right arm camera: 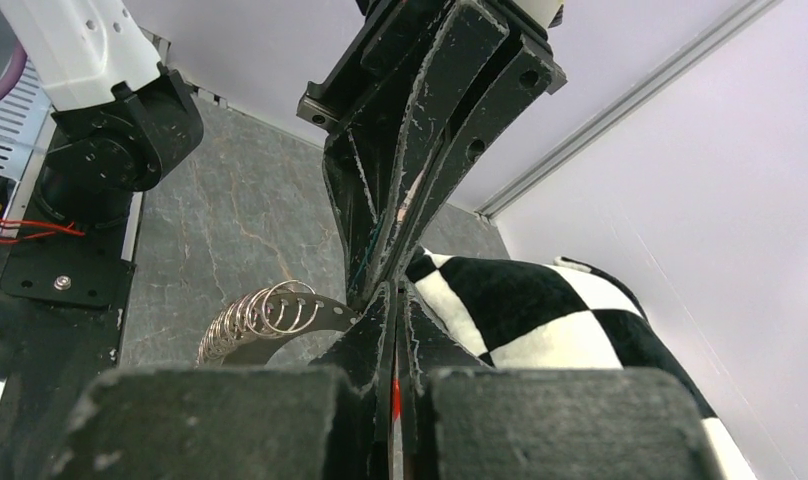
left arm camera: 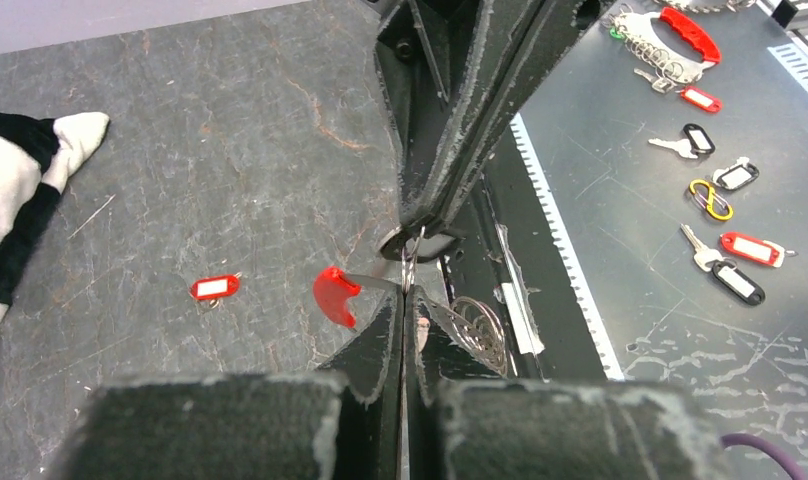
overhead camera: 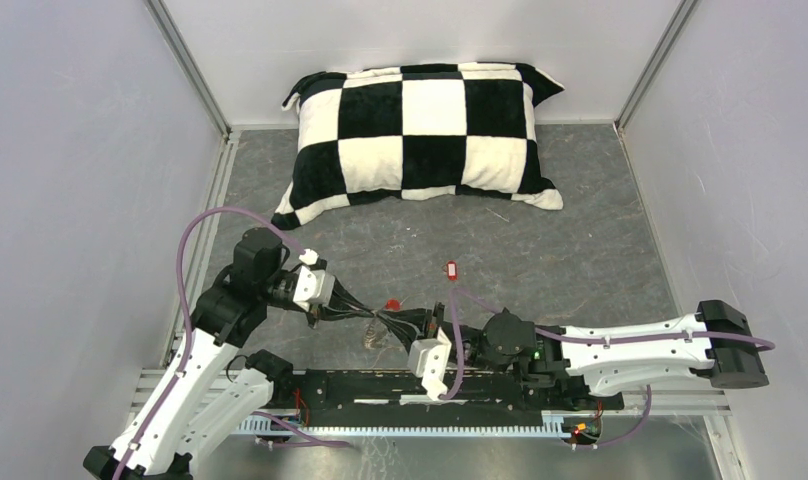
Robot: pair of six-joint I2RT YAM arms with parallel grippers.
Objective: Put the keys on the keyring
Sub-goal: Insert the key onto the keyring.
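Both grippers meet fingertip to fingertip above the floor near the front rail. My left gripper (overhead camera: 370, 312) (left arm camera: 405, 298) is shut on a thin metal edge of the keyring. The keyring's red section (left arm camera: 335, 295) (overhead camera: 390, 305) sticks out on the far side. Its silvery coil (left arm camera: 477, 330) (right arm camera: 265, 312) (overhead camera: 372, 340) hangs on the near side. My right gripper (overhead camera: 432, 328) (right arm camera: 392, 300) is shut, with a red sliver between its jaws. A red key (overhead camera: 451, 268) (left arm camera: 215, 288) tag lies alone on the floor. I can make out keys with black-and-white tags beyond the rail.
A black-and-white checked pillow (overhead camera: 425, 130) (right arm camera: 540, 310) lies at the back. White walls close in the grey floor on three sides. The black base rail (overhead camera: 430, 385) runs along the front. Below it, spare keys, tags and another keyring (left arm camera: 670, 40) lie on a grey surface.
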